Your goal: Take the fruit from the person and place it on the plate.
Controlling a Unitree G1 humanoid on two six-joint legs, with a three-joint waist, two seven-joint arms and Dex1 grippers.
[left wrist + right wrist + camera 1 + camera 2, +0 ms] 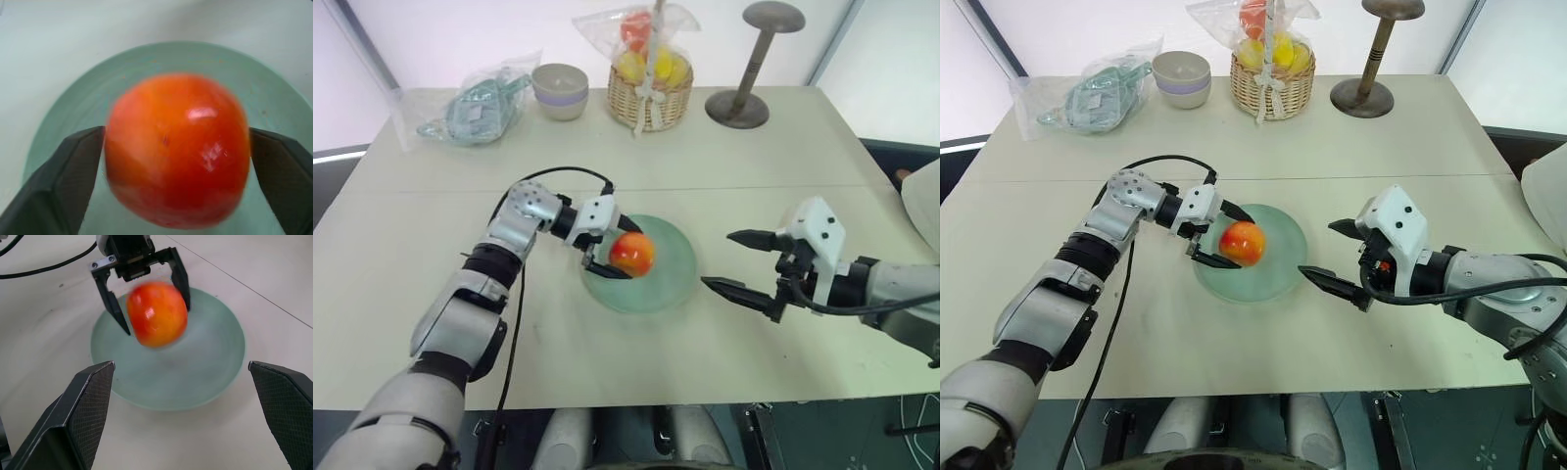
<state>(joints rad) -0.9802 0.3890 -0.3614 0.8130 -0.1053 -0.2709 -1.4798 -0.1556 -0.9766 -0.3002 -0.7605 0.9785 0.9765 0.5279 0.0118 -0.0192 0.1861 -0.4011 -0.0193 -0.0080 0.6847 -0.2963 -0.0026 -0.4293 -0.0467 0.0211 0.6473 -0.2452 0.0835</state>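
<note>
1. pale cream table (724, 333) is filling the left eye view, with a bright white wall standing behind it. the left gripper (612, 247) is reaching in from nine o'clock over the mint-green plate (671, 289), its two black fingers (607, 269) spread to either side of the fruit (631, 254). the fruit is sitting over the ten o'clock part of the plate. whether it is touching the plate i cannot tell. the right gripper (738, 260) is hanging just beside the plate's three o'clock edge, fingers spread wide and carrying nothing.

2. along the far edge, at twelve o'clock from the plate, a wicker basket (649, 96) of wrapped fruits is standing. a cream bowl (560, 90) and a clear bag (475, 103) are lying toward eleven o'clock, and a brown stand (751, 67) is rising toward one o'clock.

3. the right eye view is showing the same layout.

4. the left wrist view is looking along its own fingers: the glossy orange-red fruit is sitting between them, blurred, with the plate behind it. the pads are lying at its sides, and contact i cannot tell.

5. the right wrist view is showing its own fingers wide apart, the plate beyond them, and the left gripper parted around the blurred fruit above the plate.
</note>
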